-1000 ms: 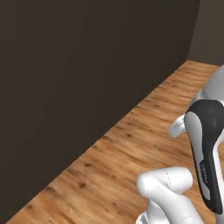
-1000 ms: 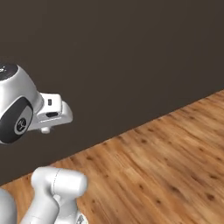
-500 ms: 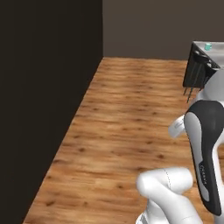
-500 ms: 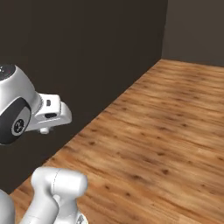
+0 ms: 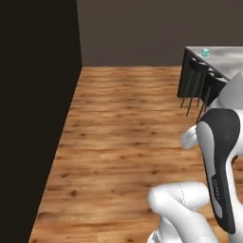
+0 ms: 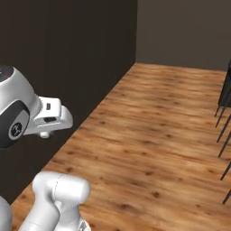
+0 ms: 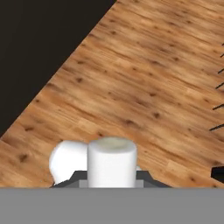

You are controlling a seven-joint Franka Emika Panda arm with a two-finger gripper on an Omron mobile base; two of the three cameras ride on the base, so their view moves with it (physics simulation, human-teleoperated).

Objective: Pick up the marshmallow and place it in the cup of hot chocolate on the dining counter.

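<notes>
— Was any writing legible?

— Faint lettering ran along the dark panel of the arm (image 5: 219,166) in the left base view, too small to read. A small round mark sat on the dark joint cap (image 6: 17,127) in the right base view, also unreadable.

— And the pincer?

— In the hand view the marshmallow (image 7: 112,161), a white cylinder, stood upright at the pincer (image 7: 112,181), between the low grey parts at its base. The fingertips themselves were covered, so I couldn't tell for sure whether it was clenched on it.

— The cup?

— A small teal cup of hot chocolate (image 5: 205,52) stood near the corner of the dining surface (image 5: 223,56), well apart from the pincer and ahead of it across the wooden floor (image 5: 128,133). Dark stools (image 5: 198,80) stood beside that surface.

— What differed from half a second before?

— The whole picture had shifted: the camera had turned, so the dark wall (image 6: 63,58) took less of both base views, and more of the floor, surface and stool legs (image 6: 224,113) was showing.
</notes>
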